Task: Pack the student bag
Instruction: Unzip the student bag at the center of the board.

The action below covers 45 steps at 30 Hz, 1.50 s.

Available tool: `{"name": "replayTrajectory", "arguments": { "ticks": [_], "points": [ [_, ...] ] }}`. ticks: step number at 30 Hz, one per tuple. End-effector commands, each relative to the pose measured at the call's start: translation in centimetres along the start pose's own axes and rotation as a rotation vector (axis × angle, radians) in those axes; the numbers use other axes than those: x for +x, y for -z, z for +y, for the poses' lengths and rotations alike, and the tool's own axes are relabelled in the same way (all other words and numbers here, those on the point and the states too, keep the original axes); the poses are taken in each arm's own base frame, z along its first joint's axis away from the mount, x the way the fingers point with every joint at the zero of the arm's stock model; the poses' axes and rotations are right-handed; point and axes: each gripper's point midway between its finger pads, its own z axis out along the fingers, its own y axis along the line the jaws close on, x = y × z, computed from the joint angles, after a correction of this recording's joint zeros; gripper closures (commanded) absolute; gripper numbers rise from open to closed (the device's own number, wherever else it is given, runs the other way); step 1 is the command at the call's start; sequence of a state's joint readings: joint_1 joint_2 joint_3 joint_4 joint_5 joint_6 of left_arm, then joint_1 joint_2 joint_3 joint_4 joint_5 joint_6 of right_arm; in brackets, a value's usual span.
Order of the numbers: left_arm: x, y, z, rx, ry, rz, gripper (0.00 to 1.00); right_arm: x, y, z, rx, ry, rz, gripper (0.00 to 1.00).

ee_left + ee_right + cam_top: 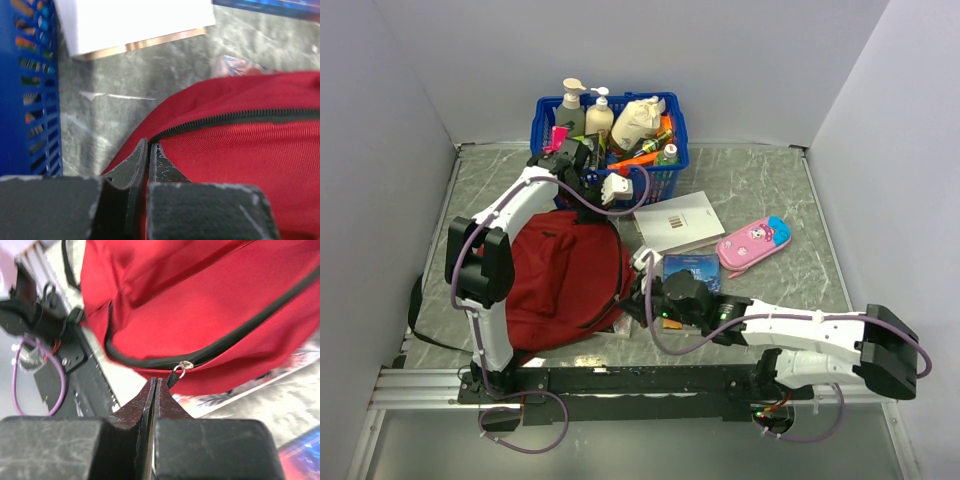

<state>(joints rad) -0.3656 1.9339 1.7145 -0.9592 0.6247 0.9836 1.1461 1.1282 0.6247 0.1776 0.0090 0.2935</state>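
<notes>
The student bag is a dark-red backpack lying flat at the left middle, its black zip closed where it shows. My left gripper is at the bag's far edge. In the left wrist view the gripper is shut, with red bag fabric between the jaws at the end of the zip. My right gripper is at the bag's near right edge. In the right wrist view the gripper is shut, and the black zip pull runs taut from its ring to the fingertips.
A blue basket of bottles stands at the back. A white book, a blue book and a pink pencil case lie right of the bag. A patterned book lies partly under the bag's edge. The arms' base rail runs along the front.
</notes>
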Motion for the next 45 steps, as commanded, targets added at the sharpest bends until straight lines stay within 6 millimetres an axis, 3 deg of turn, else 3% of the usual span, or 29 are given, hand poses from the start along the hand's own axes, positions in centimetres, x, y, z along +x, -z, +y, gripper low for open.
{"name": "replayTrajectory", "arguments": {
  "ticks": [1, 6, 7, 8, 10, 11, 13, 14, 16, 19, 22, 23, 24, 26, 27, 29, 30, 31, 33, 35, 36, 38, 41, 45],
  "points": [
    [-2.8, 2.6, 4.5, -0.249, 0.067, -0.078, 0.99, 0.1, -0.9, 4.4, -0.121, 0.018, 0.04, 1.0],
    [-4.2, 3.2, 6.5, -0.342, 0.223, -0.13, 0.99, 1.0, -3.1, 8.0, -0.213, 0.056, 0.09, 1.0],
    [-4.7, 3.3, 6.7, -0.352, 0.26, -0.143, 0.99, 0.4, -3.5, 9.1, -0.244, 0.064, 0.084, 1.0],
    [-4.7, 3.2, 6.5, -0.344, 0.281, -0.139, 0.99, 1.5, -4.4, 9.5, -0.252, 0.082, 0.119, 1.0],
    [-5.2, 2.7, 5.9, -0.327, 0.303, -0.136, 0.99, 1.0, -5.4, 10.4, -0.276, 0.097, 0.121, 1.0],
    [-5.5, 2.6, 5.7, -0.329, 0.306, -0.142, 0.99, 2.2, -6.3, 10.7, -0.293, 0.113, 0.155, 1.0],
    [-6.1, 2.1, 4.6, -0.315, 0.309, -0.148, 0.99, 1.3, -7.3, 11.6, -0.32, 0.123, 0.139, 1.0],
    [-6.4, 2.1, 4.2, -0.306, 0.31, -0.155, 0.99, 2.2, -8.1, 11.7, -0.334, 0.13, 0.164, 1.0],
    [-7.1, 2.0, 3.4, -0.296, 0.321, -0.168, 0.99, 1.2, -9.0, 12.7, -0.361, 0.139, 0.152, 1.0],
    [-7.4, 1.9, 2.4, -0.261, 0.324, -0.169, 0.99, 2.2, -10.6, 13.2, -0.376, 0.152, 0.198, 1.0],
    [-6.8, 1.9, 1.2, -0.234, 0.304, -0.157, 0.98, 2.1, -10.6, 12.2, -0.33, 0.159, 0.196, 0.99],
    [-6.9, 2.0, 0.6, -0.219, 0.295, -0.16, 0.89, 1.1, -10.0, 12.1, -0.32, 0.155, 0.167, 0.93],
    [-5.9, 1.5, -0.1, -0.202, 0.304, -0.139, 0.79, 1.7, -9.6, 10.9, -0.287, 0.149, 0.172, 0.73],
    [-5.5, 1.5, -1.4, -0.173, 0.292, -0.136, 0.56, 0.1, -8.5, 9.9, -0.266, 0.129, 0.127, 0.58],
    [-4.4, 1.0, -2.2, -0.156, 0.3, -0.119, 0.51, 0.4, -8.0, 9.0, -0.242, 0.125, 0.128, 0.52],
    [-3.6, 1.0, -3.2, -0.157, 0.305, -0.117, 0.34, -1.3, -6.6, 8.2, -0.22, 0.115, 0.084, 0.42],
    [-3.5, 1.1, -3.5, -0.155, 0.293, -0.113, 0.33, -1.2, -6.1, 7.5, -0.196, 0.112, 0.08, 0.41],
    [-3.2, 1.3, -3.8, -0.155, 0.297, -0.103, 0.32, -2.8, -5.1, 7.3, -0.188, 0.107, 0.037, 0.39],
    [-3.0, 2.1, -4.1, -0.174, 0.306, -0.1, 0.31, -2.8, -3.9, 6.2, -0.155, 0.096, 0.031, 0.37],
    [-3.4, 3.2, -4.4, -0.192, 0.31, -0.112, 0.3, -4.7, -2.2, 4.7, -0.116, 0.07, -0.031, 0.37],
    [-3.4, 3.5, -4.7, -0.191, 0.322, -0.111, 0.3, -3.9, -1.7, 3.8, -0.097, 0.049, -0.023, 0.37],
    [-3.6, 4.3, -5.4, -0.192, 0.34, -0.121, 0.3, -5.2, -0.4, 1.5, -0.043, 0.011, -0.074, 0.37],
    [-3.7, 4.7, -7.3, -0.154, 0.4, -0.147, 0.3, -4.3, 0.6, -2.8, 0.075, -0.054, -0.075, 0.38],
    [-3.4, 4.1, -10.8, -0.047, 0.448, -0.184, 0.3, -3.4, 0.6, -6.4, 0.197, -0.101, -0.06, 0.38]
  ]
}}
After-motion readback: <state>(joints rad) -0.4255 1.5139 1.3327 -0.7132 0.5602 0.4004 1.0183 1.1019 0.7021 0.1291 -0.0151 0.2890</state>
